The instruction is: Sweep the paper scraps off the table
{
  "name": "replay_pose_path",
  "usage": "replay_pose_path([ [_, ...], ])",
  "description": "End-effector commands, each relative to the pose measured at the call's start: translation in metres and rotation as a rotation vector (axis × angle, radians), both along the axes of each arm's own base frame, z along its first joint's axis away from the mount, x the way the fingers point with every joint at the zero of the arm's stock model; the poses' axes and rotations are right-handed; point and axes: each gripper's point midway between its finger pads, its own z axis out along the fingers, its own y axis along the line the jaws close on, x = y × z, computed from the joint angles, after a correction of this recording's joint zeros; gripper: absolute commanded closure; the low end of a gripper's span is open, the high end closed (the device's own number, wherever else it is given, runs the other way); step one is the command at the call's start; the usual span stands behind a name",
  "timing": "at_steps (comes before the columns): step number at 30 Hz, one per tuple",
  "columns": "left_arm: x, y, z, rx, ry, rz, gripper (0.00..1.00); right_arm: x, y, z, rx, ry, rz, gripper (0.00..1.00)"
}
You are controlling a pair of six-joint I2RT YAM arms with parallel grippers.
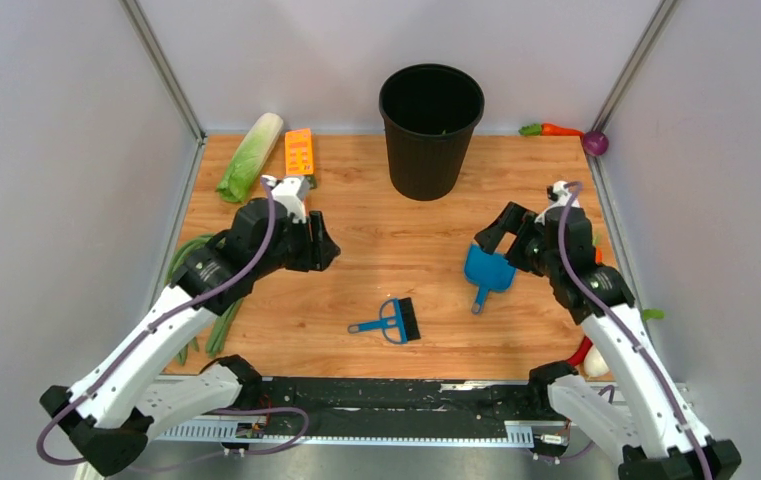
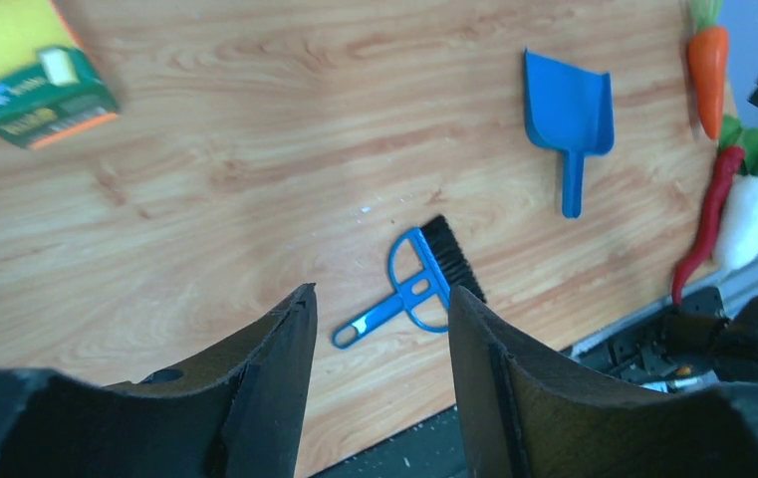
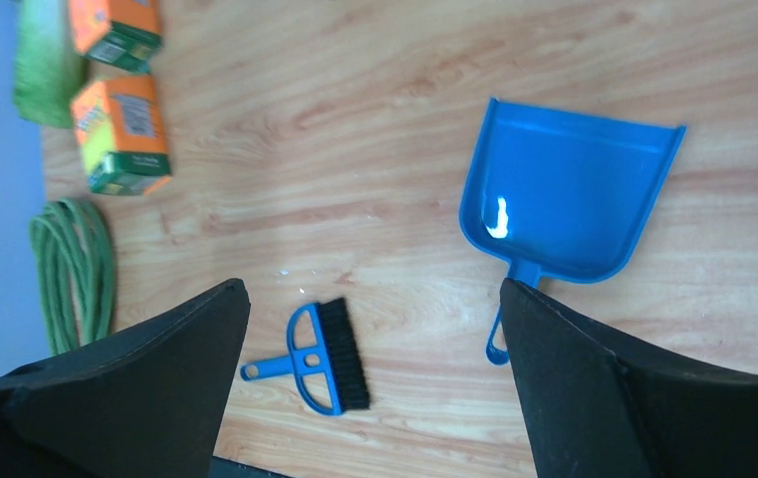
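Note:
Tiny paper scraps show on the wooden table (image 1: 376,215) in both wrist views. A blue hand brush (image 1: 391,322) with black bristles lies near the front middle, also seen in the left wrist view as the brush (image 2: 424,284) and in the right wrist view as the brush (image 3: 320,357). A blue dustpan (image 1: 488,272) lies flat to its right, empty inside (image 3: 569,194). My left gripper (image 1: 324,248) hovers left of centre, open and empty (image 2: 379,291). My right gripper (image 1: 494,232) hangs high above the dustpan, wide open with nothing held (image 3: 373,284).
A black bin (image 1: 431,130) stands at the back centre. Cabbage (image 1: 251,155) and an orange box (image 1: 299,152) sit back left, green beans (image 1: 201,290) along the left edge. A carrot (image 1: 556,129) and purple ball (image 1: 596,143) lie back right, a chilli and radish (image 2: 743,224) front right.

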Motion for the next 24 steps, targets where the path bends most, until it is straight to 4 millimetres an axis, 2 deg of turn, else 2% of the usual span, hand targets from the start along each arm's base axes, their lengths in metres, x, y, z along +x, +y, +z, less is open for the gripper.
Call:
replay_pose_path([
  [1,0.011,0.027,0.027,0.036,-0.187,0.080,0.41,0.000,-0.004,0.050,0.040,-0.252,-0.005,0.00],
  [2,0.011,0.033,0.037,0.013,-0.231,0.108,0.41,-0.002,-0.005,0.054,0.055,-0.276,-0.013,0.00],
  [3,0.012,0.036,0.036,0.012,-0.245,0.124,0.40,-0.005,-0.005,0.056,0.068,-0.290,-0.014,0.00],
  [4,0.013,0.044,0.048,-0.013,-0.291,0.163,0.40,-0.008,-0.004,0.059,0.081,-0.306,-0.008,0.00],
  [5,0.013,0.047,0.043,-0.014,-0.293,0.183,0.40,-0.012,-0.003,0.063,0.098,-0.323,-0.007,0.00],
  [7,0.011,0.057,0.048,-0.043,-0.346,0.224,0.39,-0.016,-0.001,0.063,0.125,-0.325,0.002,0.00],
  [9,0.011,0.064,0.053,-0.084,-0.403,0.259,0.34,-0.020,0.003,0.064,0.147,-0.327,0.016,0.00],
  [12,0.003,0.074,0.051,-0.112,-0.449,0.278,0.33,-0.025,0.006,0.062,0.173,-0.321,0.032,0.00],
  [14,0.000,0.081,0.052,-0.109,-0.463,0.299,0.33,-0.031,0.010,0.057,0.202,-0.302,0.041,0.00],
  [19,-0.009,0.105,0.049,-0.048,-0.471,0.352,0.32,-0.043,0.012,0.029,0.228,-0.233,0.045,0.00],
  [24,-0.024,0.128,0.045,-0.003,-0.480,0.391,0.31,-0.042,-0.003,0.020,0.220,-0.267,-0.042,0.00],
])
